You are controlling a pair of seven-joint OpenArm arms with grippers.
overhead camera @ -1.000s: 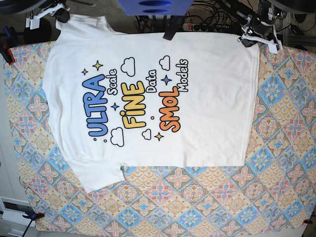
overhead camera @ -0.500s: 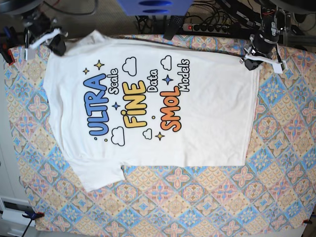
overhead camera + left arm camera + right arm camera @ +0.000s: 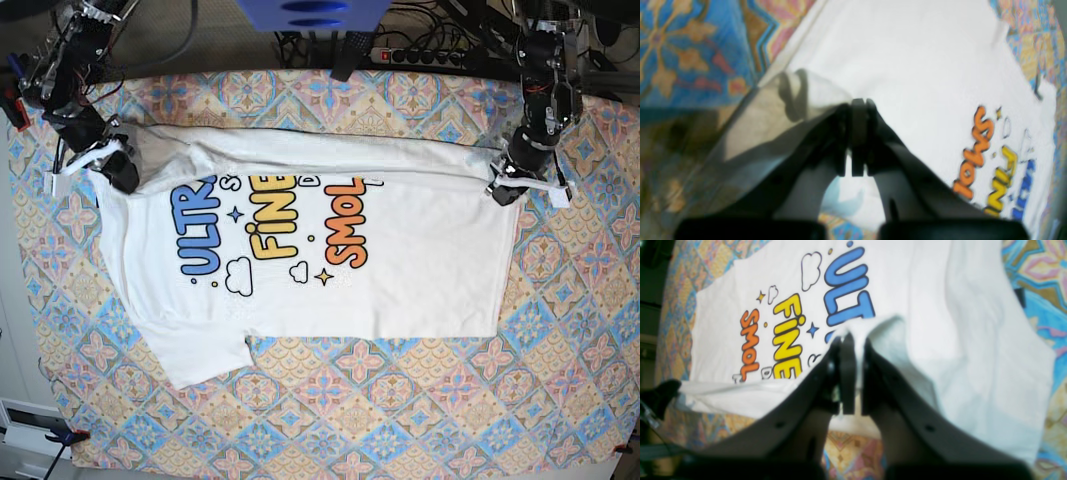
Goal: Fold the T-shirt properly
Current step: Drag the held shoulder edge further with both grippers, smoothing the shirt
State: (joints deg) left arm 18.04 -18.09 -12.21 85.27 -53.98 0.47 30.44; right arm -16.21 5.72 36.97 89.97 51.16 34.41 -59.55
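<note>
The white T-shirt (image 3: 400, 260) lies print-up on the patterned cloth. Its far edge is lifted and drawn forward over the tops of the printed words. My right gripper (image 3: 122, 172) is at the left end of that raised edge, shut on the fabric. The right wrist view shows its fingertips (image 3: 853, 336) pinching a white fold of the T-shirt (image 3: 973, 340) above the blue lettering. My left gripper (image 3: 505, 182) holds the other end, shut on the hem corner. In the left wrist view its fingertips (image 3: 858, 103) clamp the T-shirt (image 3: 907, 66) edge.
A patterned tablecloth (image 3: 400, 420) covers the table. One short sleeve (image 3: 200, 355) sticks out toward the front left. A power strip and cables (image 3: 420, 55) lie behind the table's far edge, beside a blue mount (image 3: 310, 12). A clamp (image 3: 60, 435) grips the front left corner.
Both grippers have come forward from the table's far edge with the shirt's far edge in them. That edge now covers the upper part of the print.
</note>
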